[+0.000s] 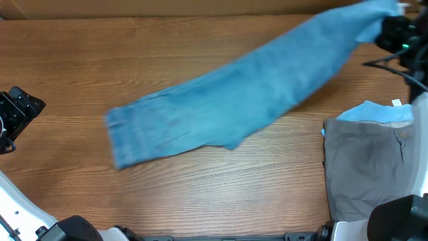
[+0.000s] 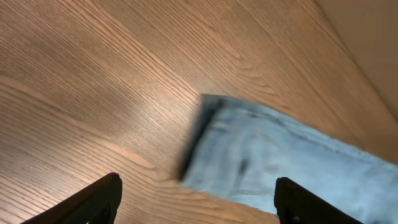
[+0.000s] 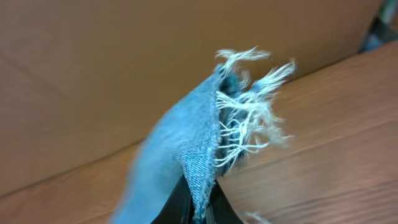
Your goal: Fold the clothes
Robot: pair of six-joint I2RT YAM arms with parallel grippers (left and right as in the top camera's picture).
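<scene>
A small white tag [image 1: 396, 102] shows on the blue cloth [image 1: 374, 112] on the near side of the right gripper [image 1: 388, 27]; it is too small to read. The blue cloth touches a grey cloth [image 1: 368, 167] nearer the robot.

The jeans [image 1: 227, 100] stretch in a long slant across the table [image 1: 80, 53], from the right gripper towards the left gripper [image 1: 20, 110]. They are blurred in all views. The right gripper [image 3: 196, 208] is clenched on the frayed hem [image 3: 249, 118], and the white threads stick up past its tips. It is reached out to the far right corner, close to the brown wall [image 3: 93, 74].

The left gripper [image 2: 196, 205] is held high at the table's left edge with its fingers [image 2: 93, 199] spread wide and nothing between them. The jeans' [image 2: 267, 155] other end lies just ahead of it, a little towards its right finger, and apart from both. Bare wood [image 2: 93, 93] lies open ahead and to its left, and more runs along the near side of the jeans.
</scene>
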